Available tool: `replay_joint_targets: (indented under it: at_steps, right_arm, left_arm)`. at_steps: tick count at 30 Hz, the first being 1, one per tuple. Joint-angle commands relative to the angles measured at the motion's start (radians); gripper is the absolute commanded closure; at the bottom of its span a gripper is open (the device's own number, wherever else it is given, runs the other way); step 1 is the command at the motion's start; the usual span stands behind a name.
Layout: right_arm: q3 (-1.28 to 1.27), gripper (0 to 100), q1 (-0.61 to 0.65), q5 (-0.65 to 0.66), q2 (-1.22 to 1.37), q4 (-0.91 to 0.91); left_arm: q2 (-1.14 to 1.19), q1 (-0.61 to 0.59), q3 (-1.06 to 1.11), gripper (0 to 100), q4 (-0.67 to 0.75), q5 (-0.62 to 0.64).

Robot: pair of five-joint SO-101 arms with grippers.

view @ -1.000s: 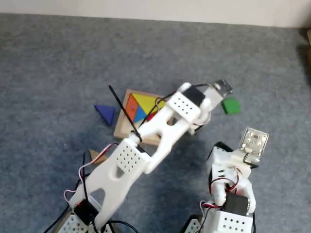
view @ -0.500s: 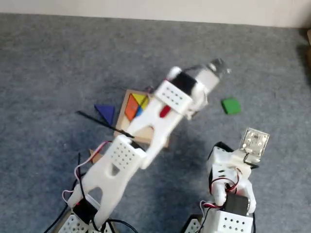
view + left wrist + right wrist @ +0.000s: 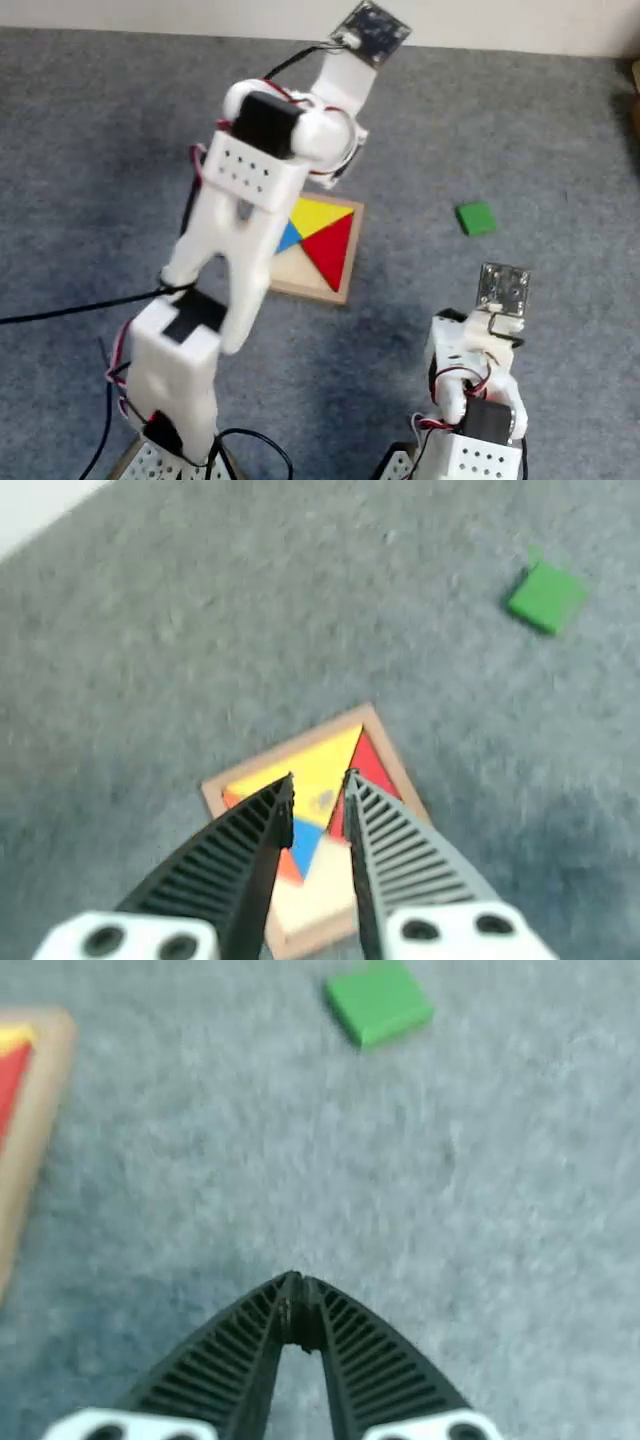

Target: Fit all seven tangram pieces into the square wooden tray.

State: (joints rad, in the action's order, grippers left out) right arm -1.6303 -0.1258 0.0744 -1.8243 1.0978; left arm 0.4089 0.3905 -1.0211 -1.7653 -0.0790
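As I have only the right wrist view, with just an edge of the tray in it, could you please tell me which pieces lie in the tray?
Observer: The wooden tray holds a yellow piece, a red piece, a blue piece and an orange piece.
Operator: Thank you. Is the tray full?
Observer: No, a stretch of bare wood shows along the side nearest the robot.
Operator: And where is the left hand?
Observer: The left hand hovers above the tray, open, with nothing between its fingers.
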Motion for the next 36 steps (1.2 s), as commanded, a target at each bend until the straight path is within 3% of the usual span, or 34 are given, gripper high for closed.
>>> replay_joint_targets:
  at_steps: [1,5,9,15,19,22,29,33,36]
  right_arm:
    - [0.157,98.8,-0.001,-0.005,-0.002,0.030]
    - [0.269,97.5,0.019,0.011,0.133,0.031]
    - [0.441,92.0,0.022,0.018,0.438,0.033]
    - [0.722,91.1,0.044,0.025,0.878,0.001]
    - [0.858,91.0,0.090,0.041,1.104,-0.039]
    - [0.964,89.3,0.107,0.175,1.260,-0.039]
    - [1.216,72.3,0.101,0.319,1.604,-0.035]
    - [1.365,69.4,0.097,0.331,1.785,-0.033]
    - [1.491,69.4,0.074,0.331,1.919,-0.033]
  left_arm:
    - [-0.231,-0.045,0.205,90,-0.002,-0.009]
    - [-0.389,-0.117,0.332,90,-0.002,-0.008]
    - [-0.506,-0.213,0.475,90,-0.002,-0.008]
    - [-0.641,-0.364,0.670,90,0.012,-0.008]
    - [-0.717,-0.420,0.862,90,0.098,-0.008]
    - [-0.780,-0.456,0.998,90,0.175,-0.008]
    - [-0.895,-0.507,1.279,90,0.308,-0.006]
    - [-0.920,-0.526,1.431,90,0.414,0.002]
    - [-0.920,-0.539,1.537,90,0.519,0.091]
